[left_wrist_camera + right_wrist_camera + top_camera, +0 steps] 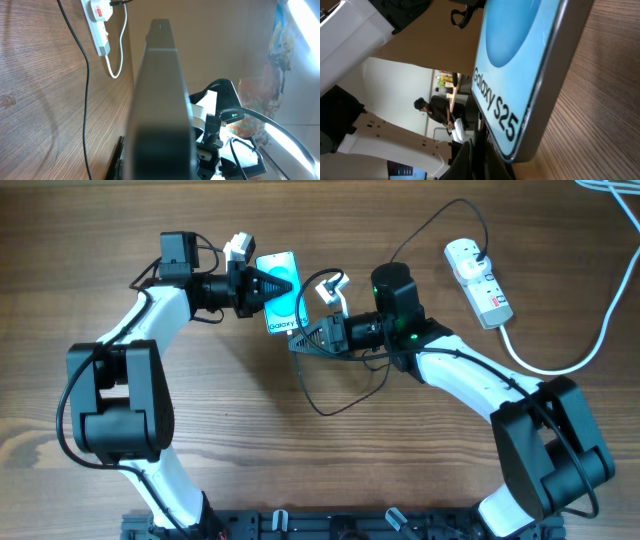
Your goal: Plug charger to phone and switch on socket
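Observation:
The phone (pixel 284 310), cyan screen up with "Galaxy" at its near end, is raised off the wooden table. My left gripper (pixel 262 283) is shut on its far half. In the left wrist view the phone (pixel 157 100) shows edge-on as a dark slab. My right gripper (pixel 298 340) is shut on the charger plug and sits right at the phone's near end. The right wrist view shows the phone's "Galaxy S25" end (pixel 520 60) just above my fingers (pixel 487 160). The plug tip is hidden. The charger's black cable (pixel 320 408) loops back to the socket (pixel 478 280).
The socket's thick white cord (pixel 590 330) runs off to the right. The socket (pixel 99 20) and black cable (pixel 86 100) also show in the left wrist view. A black rail (pixel 330 525) lines the table's front edge.

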`<state>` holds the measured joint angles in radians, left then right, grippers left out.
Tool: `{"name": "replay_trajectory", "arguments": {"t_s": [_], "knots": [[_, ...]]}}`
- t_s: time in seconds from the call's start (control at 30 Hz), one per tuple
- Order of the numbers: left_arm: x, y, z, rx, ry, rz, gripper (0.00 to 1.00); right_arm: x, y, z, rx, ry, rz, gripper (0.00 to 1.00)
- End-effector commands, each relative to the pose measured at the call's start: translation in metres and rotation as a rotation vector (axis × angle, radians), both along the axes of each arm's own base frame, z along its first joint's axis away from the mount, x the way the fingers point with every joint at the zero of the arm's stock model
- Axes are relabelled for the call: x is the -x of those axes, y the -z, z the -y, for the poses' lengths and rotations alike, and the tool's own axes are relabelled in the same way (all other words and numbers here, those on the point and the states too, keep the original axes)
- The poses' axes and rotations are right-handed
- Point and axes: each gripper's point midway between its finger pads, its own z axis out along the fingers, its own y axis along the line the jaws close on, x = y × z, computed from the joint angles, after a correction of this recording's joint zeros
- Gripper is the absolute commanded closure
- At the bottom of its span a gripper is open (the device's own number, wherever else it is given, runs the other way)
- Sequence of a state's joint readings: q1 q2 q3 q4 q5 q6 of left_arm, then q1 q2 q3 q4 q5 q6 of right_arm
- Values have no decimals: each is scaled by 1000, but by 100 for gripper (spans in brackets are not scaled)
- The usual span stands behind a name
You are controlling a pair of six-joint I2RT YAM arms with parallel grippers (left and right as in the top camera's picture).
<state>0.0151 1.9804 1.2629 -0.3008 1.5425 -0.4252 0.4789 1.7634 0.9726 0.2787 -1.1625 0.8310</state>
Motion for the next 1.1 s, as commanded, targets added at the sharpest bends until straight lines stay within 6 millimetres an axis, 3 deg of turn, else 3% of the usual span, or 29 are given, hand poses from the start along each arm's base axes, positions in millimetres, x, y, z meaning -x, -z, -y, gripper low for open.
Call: {"name": "replay_trajectory", "arguments": {"t_s": [0.0,1.07], "knots": [[3,-7,-1,29,16,8,96,-1,4,0,2,2,-22,96],[3,-6,-1,29,16,-4,96,-3,8,0,17,13,1,96]]}}
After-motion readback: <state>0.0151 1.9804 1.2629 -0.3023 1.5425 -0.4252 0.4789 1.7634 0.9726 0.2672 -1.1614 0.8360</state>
